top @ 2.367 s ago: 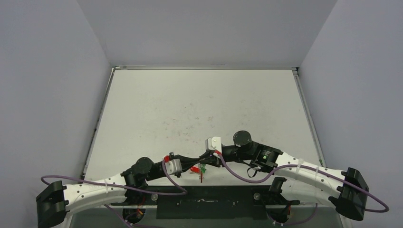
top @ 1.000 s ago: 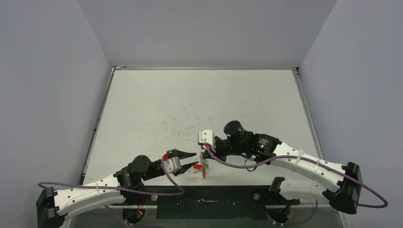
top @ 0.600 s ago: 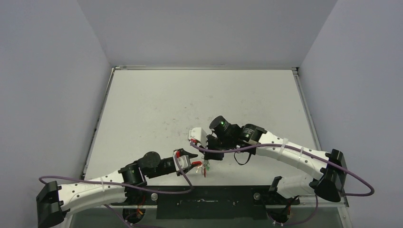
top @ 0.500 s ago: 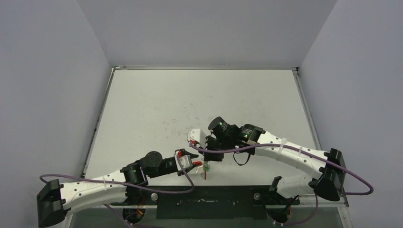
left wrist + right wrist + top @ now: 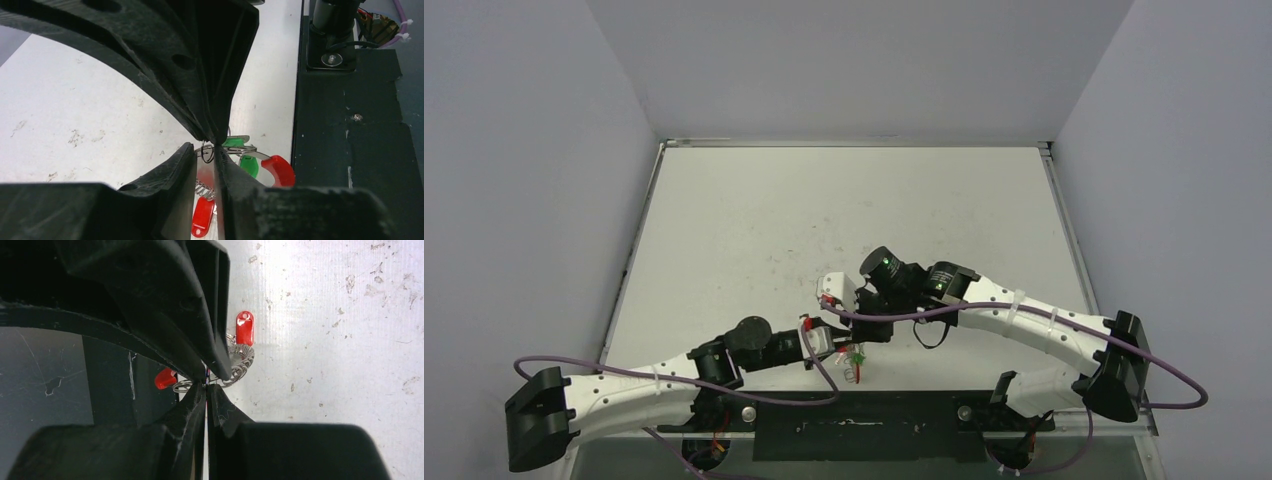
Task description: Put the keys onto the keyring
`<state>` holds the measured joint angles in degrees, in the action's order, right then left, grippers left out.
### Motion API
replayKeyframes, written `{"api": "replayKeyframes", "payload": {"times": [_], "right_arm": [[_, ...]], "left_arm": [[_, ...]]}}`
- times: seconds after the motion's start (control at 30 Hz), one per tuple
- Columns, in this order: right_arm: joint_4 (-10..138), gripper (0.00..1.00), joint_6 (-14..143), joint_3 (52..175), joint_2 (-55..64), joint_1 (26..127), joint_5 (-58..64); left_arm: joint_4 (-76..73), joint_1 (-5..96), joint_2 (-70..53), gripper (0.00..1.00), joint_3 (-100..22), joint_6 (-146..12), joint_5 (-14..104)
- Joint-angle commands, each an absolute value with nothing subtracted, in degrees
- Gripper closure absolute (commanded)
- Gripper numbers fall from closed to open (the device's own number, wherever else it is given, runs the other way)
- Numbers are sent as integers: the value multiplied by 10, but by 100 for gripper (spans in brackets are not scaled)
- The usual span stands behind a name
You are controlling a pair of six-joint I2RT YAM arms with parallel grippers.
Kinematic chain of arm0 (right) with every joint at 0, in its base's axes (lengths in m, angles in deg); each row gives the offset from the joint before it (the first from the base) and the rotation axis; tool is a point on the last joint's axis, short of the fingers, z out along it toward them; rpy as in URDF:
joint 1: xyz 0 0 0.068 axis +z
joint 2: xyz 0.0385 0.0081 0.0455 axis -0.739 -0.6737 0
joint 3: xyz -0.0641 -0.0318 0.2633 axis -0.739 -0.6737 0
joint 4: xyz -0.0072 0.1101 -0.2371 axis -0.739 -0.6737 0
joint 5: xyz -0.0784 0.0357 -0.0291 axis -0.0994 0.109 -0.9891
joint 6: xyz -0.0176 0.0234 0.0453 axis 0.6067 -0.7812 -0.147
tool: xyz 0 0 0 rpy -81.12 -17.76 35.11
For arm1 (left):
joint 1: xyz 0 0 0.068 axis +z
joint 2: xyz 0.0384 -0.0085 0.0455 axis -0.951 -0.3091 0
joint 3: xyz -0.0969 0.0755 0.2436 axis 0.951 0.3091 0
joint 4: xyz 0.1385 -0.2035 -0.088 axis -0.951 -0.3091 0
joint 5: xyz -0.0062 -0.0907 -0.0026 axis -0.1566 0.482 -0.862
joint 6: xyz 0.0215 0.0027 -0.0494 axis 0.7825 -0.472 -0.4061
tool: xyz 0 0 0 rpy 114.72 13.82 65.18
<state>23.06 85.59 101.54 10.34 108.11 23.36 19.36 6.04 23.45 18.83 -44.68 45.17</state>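
Right pincer (image 5: pixel 206 385): black fingers pressed shut, tips pinching the wire of the large round keyring (image 5: pixel 278 170) of silvery coiled metal with a glossy red sleeve.
Left pincer (image 5: pixel 206 149): fingers a narrow gap apart, tips just beside the right pincer's, nothing seen clamped.
Two small silvery keys (image 5: pixel 248 165) with bright green plastic heads: against the ring, near side of both tips; whether threaded, cannot tell.
Oblong red plastic tag (image 5: pixel 200 223): by the coil.
Location: near middle of the scuffed white counter (image 5: pixel 824 220), beside the black strip (image 5: pixel 894 430).

Scuffed white table (image 5: pixel 724 230); lavender walls (image 5: pixel 524 150)
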Motion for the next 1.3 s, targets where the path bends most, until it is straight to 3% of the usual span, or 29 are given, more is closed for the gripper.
{"api": "replayKeyframes", "payload": {"times": [0.0, 0.1, 0.2, 0.3, 0.37, 0.47, 0.57, 0.83, 1.0, 1.13, 1.27], "right_arm": [[258, 100, 847, 1038, 104, 1086, 244], [260, 100, 847, 1038, 108, 1087, 237], [271, 100, 844, 1033, 118, 1086, 225], [293, 85, 839, 1017, 137, 1084, 198], [312, 68, 839, 1001, 162, 1081, 185], [341, 54, 863, 969, 205, 1071, 194], [393, 48, 884, 920, 259, 1060, 220], [545, 49, 905, 795, 355, 1029, 324], [578, 55, 894, 783, 339, 1028, 359], [599, 69, 880, 781, 316, 1028, 366], [610, 70, 874, 783, 297, 1028, 371]], "left_arm": [[241, 57, 226, 87, 178, -452, 474], [231, 57, 223, 100, 174, -449, 476], [223, 57, 226, 100, 172, -448, 478], [228, 57, 232, 100, 178, -452, 478], [242, 57, 239, 100, 186, -457, 473], [283, 57, 253, 100, 206, -469, 462], [327, 57, 264, 100, 227, -479, 456], [438, 57, 275, 100, 271, -494, 463], [451, 57, 285, 100, 278, -497, 471], [447, 57, 292, 100, 277, -498, 473], [440, 57, 298, 100, 278, -499, 470]]}}
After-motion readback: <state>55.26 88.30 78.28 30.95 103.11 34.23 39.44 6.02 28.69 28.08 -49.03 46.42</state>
